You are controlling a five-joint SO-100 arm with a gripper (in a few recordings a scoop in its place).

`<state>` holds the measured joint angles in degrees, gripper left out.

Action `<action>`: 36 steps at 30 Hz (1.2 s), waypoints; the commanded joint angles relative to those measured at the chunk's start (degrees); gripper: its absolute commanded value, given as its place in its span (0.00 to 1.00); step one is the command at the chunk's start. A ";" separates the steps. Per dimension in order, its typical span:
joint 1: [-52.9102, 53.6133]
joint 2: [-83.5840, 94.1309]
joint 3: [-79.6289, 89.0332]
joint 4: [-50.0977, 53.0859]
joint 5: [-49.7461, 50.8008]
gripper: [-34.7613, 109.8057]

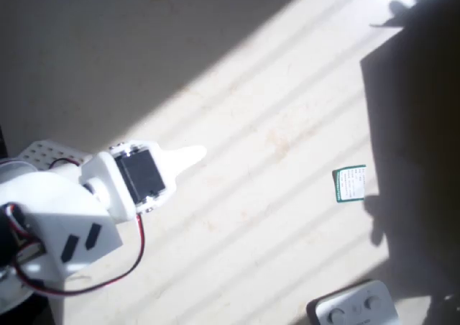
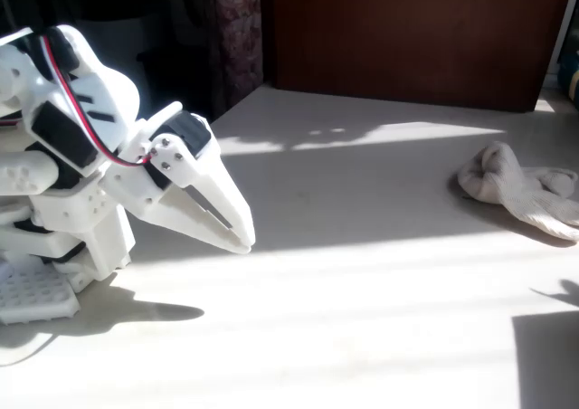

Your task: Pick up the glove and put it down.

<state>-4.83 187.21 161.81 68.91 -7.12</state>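
The cream-beige knitted glove (image 2: pixel 523 192) lies crumpled on the white table at the far right of the fixed view, half in shade. My white gripper (image 2: pixel 241 240) hangs low at the left, pointing down and to the right, far from the glove. Its two fingers are pressed together with nothing between them. From overhead the gripper (image 1: pixel 192 154) is a single pale point beside the black servo at the left.
A small green-edged white card (image 1: pixel 349 183) lies at the right of the overhead view. A grey device with round buttons (image 1: pixel 353 308) sits at the bottom right edge. A dark shadow covers the right side. A brown wooden panel (image 2: pixel 407 29) stands behind the table.
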 commanded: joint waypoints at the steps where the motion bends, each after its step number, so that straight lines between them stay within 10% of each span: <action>1: -0.18 -3.08 -5.71 -0.44 1.14 0.24; 36: -19.34 -116.37 -104.33 -12.92 0.97 0.24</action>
<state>-21.01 76.03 65.48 56.78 -6.50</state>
